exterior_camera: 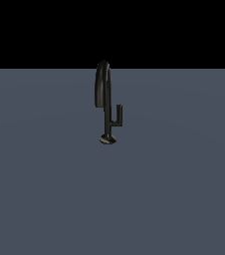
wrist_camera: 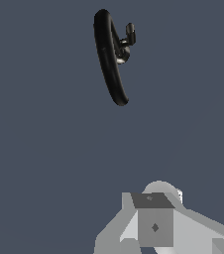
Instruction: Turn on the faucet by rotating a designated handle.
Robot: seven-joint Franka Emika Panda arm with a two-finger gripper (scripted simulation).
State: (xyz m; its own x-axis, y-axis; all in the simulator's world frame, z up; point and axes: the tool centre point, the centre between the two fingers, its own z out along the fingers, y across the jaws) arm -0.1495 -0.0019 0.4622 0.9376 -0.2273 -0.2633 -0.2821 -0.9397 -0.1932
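The glossy black faucet stands upright on the grey floor, its arched spout rising from a thin stem and a small round base. The handle, a short arm ending in an upright peg, sticks out from the stem toward the exterior view's right. In the wrist view the faucet is seen from above, with the handle beside the spout. Grey parts of my gripper show at the picture's edge, well apart from the faucet. Its fingers are not clear enough to judge. The arm is not in the exterior view.
A flat grey-blue floor spreads all round the faucet. Beyond its far edge the background is black.
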